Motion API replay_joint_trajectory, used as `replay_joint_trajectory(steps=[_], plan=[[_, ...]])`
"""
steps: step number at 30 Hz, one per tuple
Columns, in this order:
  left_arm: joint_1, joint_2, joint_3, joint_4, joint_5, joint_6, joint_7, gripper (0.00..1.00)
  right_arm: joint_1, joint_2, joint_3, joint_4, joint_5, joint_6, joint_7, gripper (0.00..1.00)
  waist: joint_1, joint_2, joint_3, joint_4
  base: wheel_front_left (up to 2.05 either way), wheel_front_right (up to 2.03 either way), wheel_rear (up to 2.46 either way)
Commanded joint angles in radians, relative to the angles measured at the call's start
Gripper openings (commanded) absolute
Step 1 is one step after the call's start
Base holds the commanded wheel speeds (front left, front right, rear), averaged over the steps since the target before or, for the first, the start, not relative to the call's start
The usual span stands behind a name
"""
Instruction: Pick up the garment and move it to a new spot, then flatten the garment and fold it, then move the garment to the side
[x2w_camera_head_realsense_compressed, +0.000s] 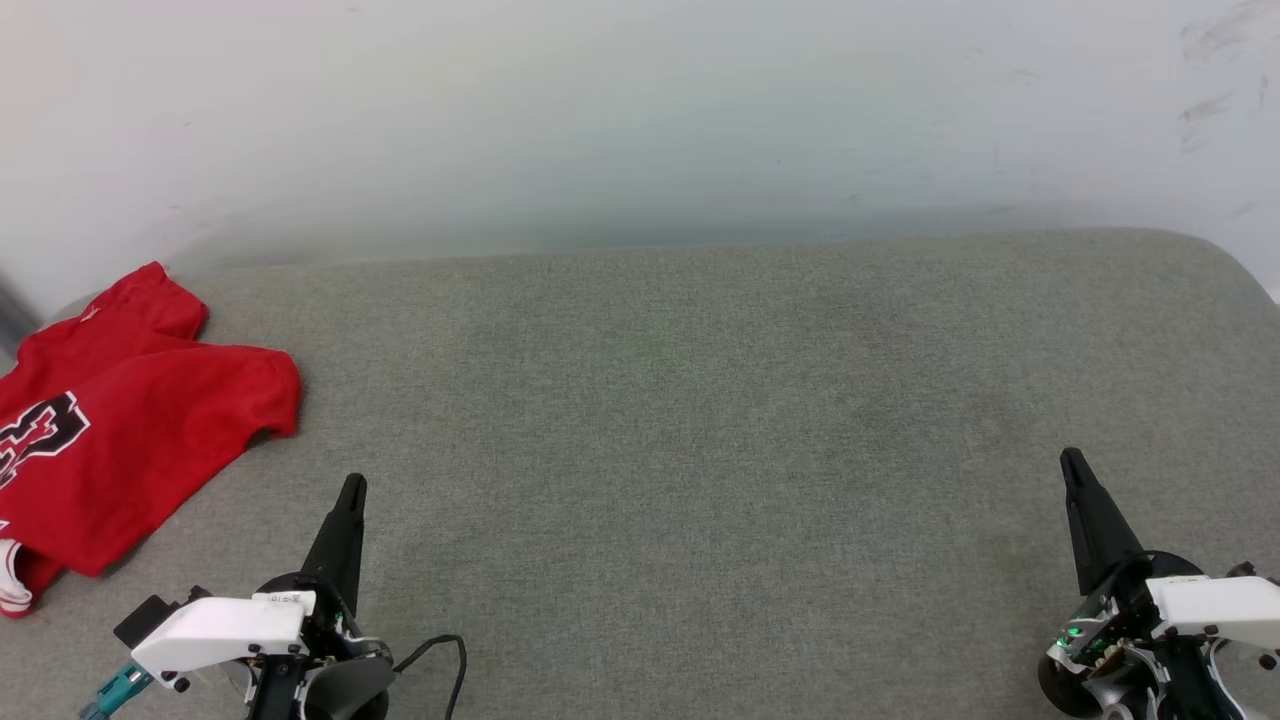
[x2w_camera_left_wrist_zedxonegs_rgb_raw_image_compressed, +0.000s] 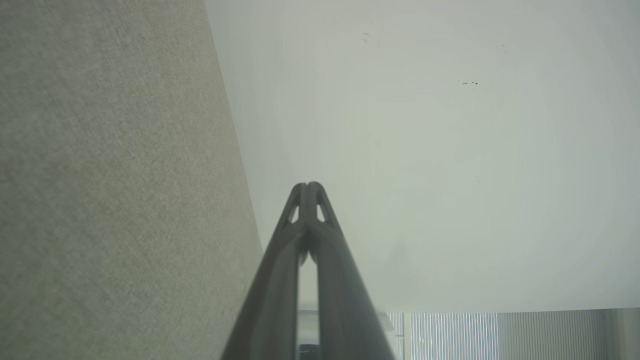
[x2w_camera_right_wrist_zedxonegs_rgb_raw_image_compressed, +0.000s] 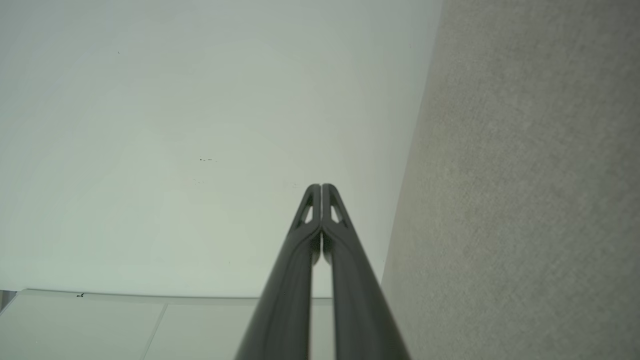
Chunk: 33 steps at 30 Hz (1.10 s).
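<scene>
Nearest the camera, the left end effector (x2w_camera_head_realsense_compressed: 352, 488) sat low over the grey fabric tabletop (x2w_camera_head_realsense_compressed: 700, 430). Its two dark fingers were drawn together to a single point and held nothing. The left wrist view showed the same: the left end effector (x2w_camera_left_wrist_zedxonegs_rgb_raw_image_compressed: 308, 186) had its tips touching, with only a thin slit lower down. A black cable (x2w_camera_head_realsense_compressed: 450, 660) looped beside its white housing, which the bottom edge cut off. Far across the cloth to its right, the right end effector (x2w_camera_head_realsense_compressed: 1072, 462) was likewise pinched closed and empty. In the right wrist view the tips of the right end effector (x2w_camera_right_wrist_zedxonegs_rgb_raw_image_compressed: 320, 186) met.

The garment (x2w_camera_head_realsense_compressed: 120, 440) lay crumpled to the left of and just beyond the left end effector, near it but apart. The picture's left edge cut it off, so its full shape could not be told. Its black, white-outlined lettering (x2w_camera_head_realsense_compressed: 40, 430) was only partly readable, and a scrap of white trim (x2w_camera_head_realsense_compressed: 10, 590) peeked out at its near corner.

Beyond both end effectors the tabletop ran to a pale, scuffed wall (x2w_camera_head_realsense_compressed: 640, 120).
</scene>
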Motion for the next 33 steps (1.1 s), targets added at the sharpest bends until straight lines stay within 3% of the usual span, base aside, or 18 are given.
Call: replay_joint_trajectory(steps=[1,31,32,33], plan=[[-0.006,-0.002,0.003,0.000,0.002,-0.003,0.002,0.00,-0.010,0.005,0.001,0.000,-0.005,0.000,0.001,0.00,0.0000,0.0000,0.000,0.000,0.00,0.00,0.00],[-0.006,-0.002,0.003,0.000,0.002,-0.003,0.002,0.00,-0.010,0.005,0.001,0.000,-0.005,0.000,0.001,0.00,0.0000,0.0000,0.000,0.000,0.00,0.00,0.00],[0.000,0.000,0.000,0.000,0.000,0.000,0.000,1.00,0.000,0.000,0.000,0.000,0.000,0.000,0.000,1.00,0.0001,0.0000,0.000,0.000,0.00,0.00,0.00],[0.002,0.000,-0.001,0.004,0.001,0.000,-0.001,1.00,0.003,0.000,0.001,0.004,0.000,0.000,-0.001,1.00,0.0001,0.0000,0.000,0.000,0.00,0.00,0.00]])
